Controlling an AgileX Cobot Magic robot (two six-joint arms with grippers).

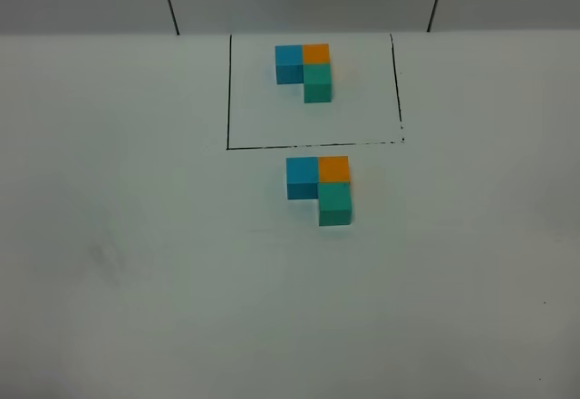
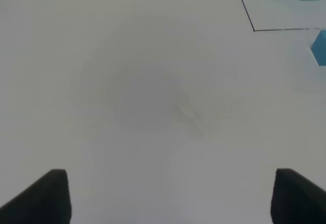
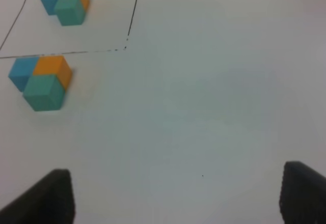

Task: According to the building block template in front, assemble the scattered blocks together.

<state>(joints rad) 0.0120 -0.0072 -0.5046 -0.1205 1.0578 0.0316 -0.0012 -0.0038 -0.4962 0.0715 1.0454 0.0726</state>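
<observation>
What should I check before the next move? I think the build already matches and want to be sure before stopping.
1. Template inside the drawn frame: ok.
2. Built trio in the same L, blue left, orange right, green in front of orange: ok.
3. Its cubes touching, no gaps: ok.
4. Trio outside the frame: ok.
5. Left gripper open, holding nothing: ok.
6. Right gripper open, clear of the cubes: ok.
</observation>
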